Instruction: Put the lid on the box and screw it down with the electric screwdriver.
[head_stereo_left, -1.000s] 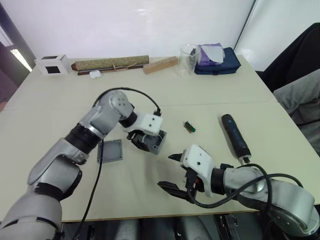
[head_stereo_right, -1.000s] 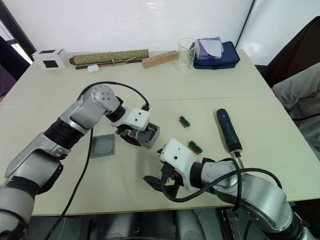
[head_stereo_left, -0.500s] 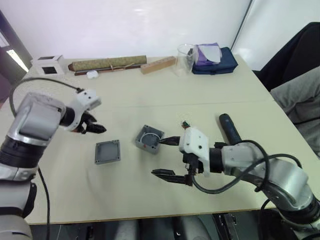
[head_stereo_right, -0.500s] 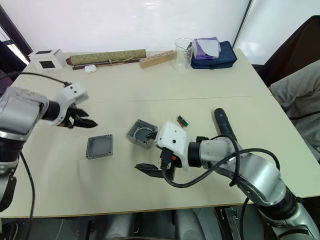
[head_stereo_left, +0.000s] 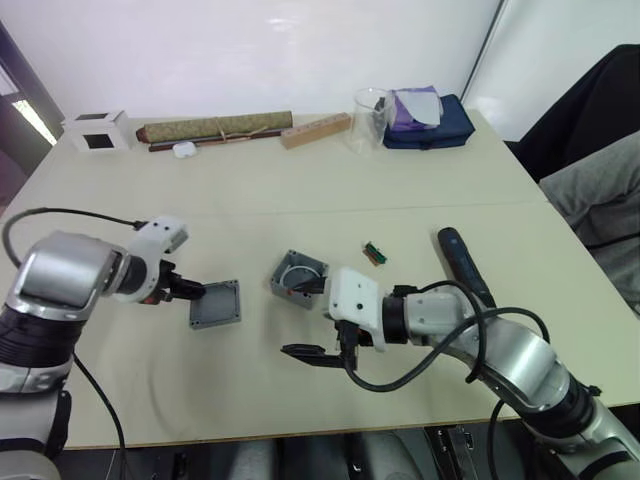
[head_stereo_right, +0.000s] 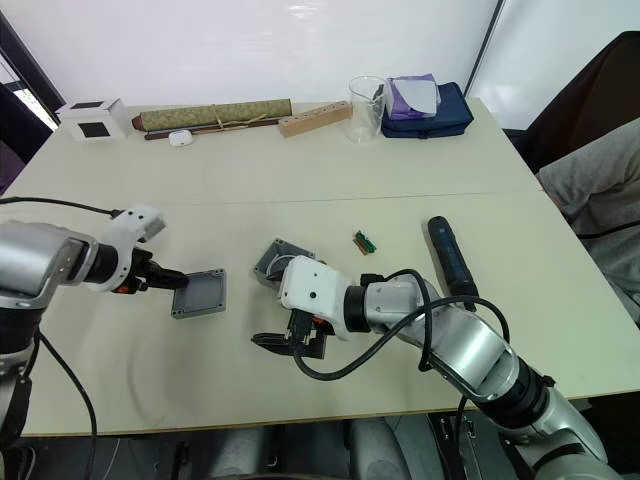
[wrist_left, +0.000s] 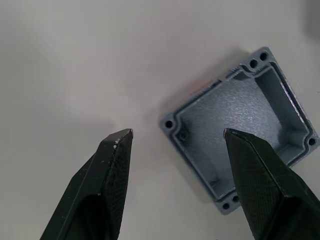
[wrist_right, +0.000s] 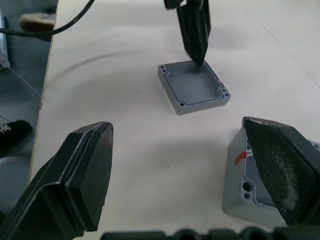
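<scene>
The left gripper (wrist_left: 172, 137) has its two black fingers spread wide with nothing between them. The lid (wrist_left: 241, 127) lies flat on the table (head_stereo_left: 300, 180) just past the fingertips, with its hollow side up, and one fingertip already reaches over its near edge. In the head views the left gripper (head_stereo_right: 165, 279) points sideways at the lid (head_stereo_right: 200, 292), right at its edge, so I think this arm is the one to pick it up. The lid is square, so it has no long side to line up with. The right gripper (head_stereo_left: 312, 322) is also open wide and holds nothing. The box (head_stereo_left: 298, 277) stands just beside its upper finger, open side up, with a white ring inside. The lid lies a bit farther away on the other side of the box. The electric screwdriver (head_stereo_left: 464, 264) lies well apart from both grippers, on the right arm's side, with its long body pointing away from the robot. The left wrist view shows the little screw holes in the lid's corners. The right wrist view shows the red mark on the side of the box (wrist_right: 260, 190), and also the left gripper's finger tip right at the far edge of the lid (wrist_right: 194, 86).
</scene>
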